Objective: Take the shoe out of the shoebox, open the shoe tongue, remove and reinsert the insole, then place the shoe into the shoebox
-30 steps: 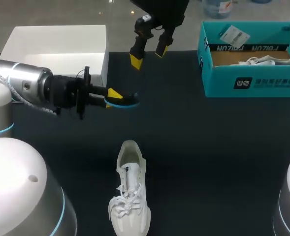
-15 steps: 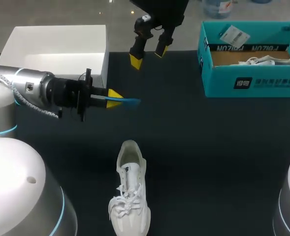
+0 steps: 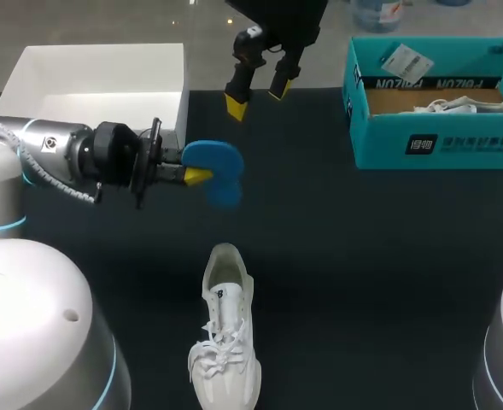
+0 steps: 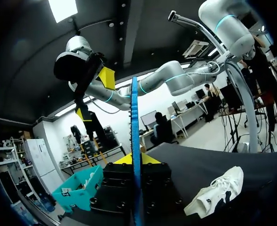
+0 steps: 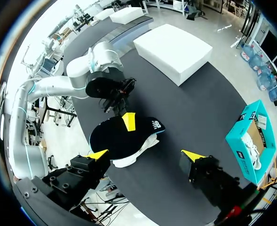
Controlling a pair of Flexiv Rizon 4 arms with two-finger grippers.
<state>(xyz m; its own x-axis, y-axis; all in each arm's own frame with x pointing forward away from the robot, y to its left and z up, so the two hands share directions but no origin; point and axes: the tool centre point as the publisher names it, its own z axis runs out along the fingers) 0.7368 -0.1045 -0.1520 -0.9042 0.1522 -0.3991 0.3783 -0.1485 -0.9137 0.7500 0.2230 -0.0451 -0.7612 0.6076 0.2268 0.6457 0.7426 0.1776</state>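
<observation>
The left gripper (image 3: 191, 176) is clamping the blue insole (image 3: 217, 171) by one side edge near its middle between its yellow tips and holding it in the air over the dark table (image 3: 362, 256), just beside the white open box (image 3: 97, 85). In the left wrist view the insole is showing edge-on, pinched from both sides. The white sneaker (image 3: 225, 342) is lying on the table nearer the robot, heel towards the insole and laces towards the near edge, well apart from both grippers. The right gripper (image 3: 257, 98) is hanging above the far side of the table with its fingers spread and nothing between them. The teal shoebox (image 3: 430, 145) is sitting open at the far right, with a second white shoe (image 3: 464, 104) resting inside it.

Judging from how things are lying, the task is running at about its midpoint: the sneaker is out of the shoebox and the insole is out of the sneaker. Whether the tongue is pulled fully open cannot be told from here, as the laces are hiding it. What is remaining is sliding the insole back in through the sneaker's opening, seating it flat, and then carrying the sneaker over to the shoebox.
</observation>
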